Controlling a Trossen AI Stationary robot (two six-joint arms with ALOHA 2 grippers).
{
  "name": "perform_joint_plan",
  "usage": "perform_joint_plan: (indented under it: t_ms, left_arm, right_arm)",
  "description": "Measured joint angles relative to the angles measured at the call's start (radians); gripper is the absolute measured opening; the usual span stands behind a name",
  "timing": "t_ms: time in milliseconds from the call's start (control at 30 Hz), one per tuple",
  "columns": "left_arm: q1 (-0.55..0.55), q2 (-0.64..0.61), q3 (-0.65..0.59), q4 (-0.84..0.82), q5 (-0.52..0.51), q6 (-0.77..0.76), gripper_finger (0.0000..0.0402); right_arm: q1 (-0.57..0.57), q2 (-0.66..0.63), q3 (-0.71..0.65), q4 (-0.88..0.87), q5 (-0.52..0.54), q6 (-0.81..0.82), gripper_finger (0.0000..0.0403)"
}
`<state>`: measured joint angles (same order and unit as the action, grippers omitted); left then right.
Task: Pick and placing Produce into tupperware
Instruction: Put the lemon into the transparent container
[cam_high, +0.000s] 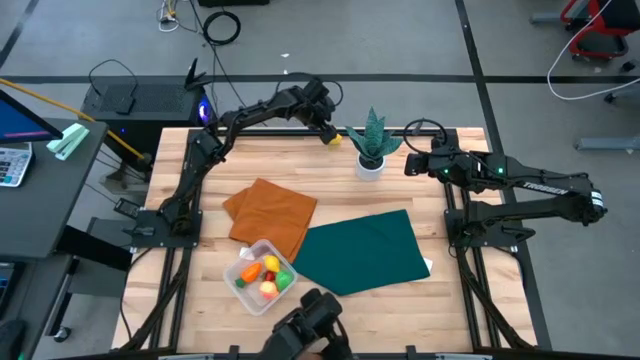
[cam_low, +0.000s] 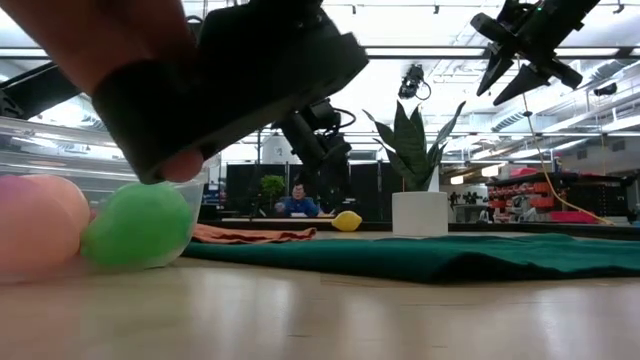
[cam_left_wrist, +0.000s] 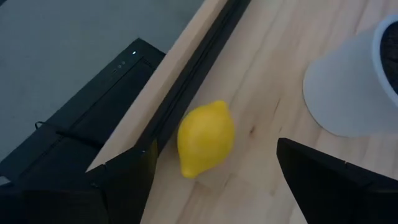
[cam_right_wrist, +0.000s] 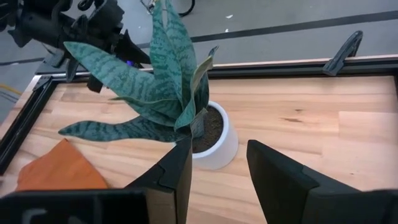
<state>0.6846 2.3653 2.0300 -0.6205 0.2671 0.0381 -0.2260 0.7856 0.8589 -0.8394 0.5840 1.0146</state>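
Wooden tabletop (cam_high: 200, 300) with a black frame along its edges, grey floor all round, a person seated at a desk far back in the low view.

Left fingers (cam_left_wrist: 211, 180) spread wide, holding nothing, poised over a lemon (cam_left_wrist: 206, 138) that sits between them; can't tell if they touch it. Lemon lies at the tabletop's 12 o'clock edge, right against the black frame rail, so no free room on that side. At its 3 o'clock, near but apart, stands the plant pot (cam_high: 369, 166).

Right fingers (cam_right_wrist: 214, 171) partly open, holding nothing. They are up in the air at roughly 2 o'clock on the tabletop, pointed at the plant (cam_right_wrist: 165, 81), pot just beyond the tips, no contact.

Tub (cam_high: 260, 276) at 7 o'clock near the front edge, with red, orange, yellow and green produce (cam_high: 268, 277) inside. Orange cloth (cam_high: 270, 215) at its 12 o'clock; whether the tub's corner rests on it I can't tell. Green cloth (cam_high: 365, 252) at its 3 o'clock, close by. Bare wood between pot and cloths and along the 3 o'clock side. Dark blurred object (cam_high: 310, 325) over the front edge at 6 o'clock, can't identify.
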Motion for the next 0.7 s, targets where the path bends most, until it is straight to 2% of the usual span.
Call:
perform_joint_plan:
  t_ms: [467, 700]
  left_arm:
    - [-0.021, 0.0, 0.0, -0.049, 0.02, 0.0, 0.0339]
    - [-0.016, 0.0, 0.0, -0.064, -0.046, -0.002, 0.0339]
  right_arm:
    - [0.0, 0.0, 0.0, 0.005, -0.016, -0.016, 0.0121]
    - [0.0, 0.0, 0.0, 0.025, -0.023, -0.016, 0.0121]
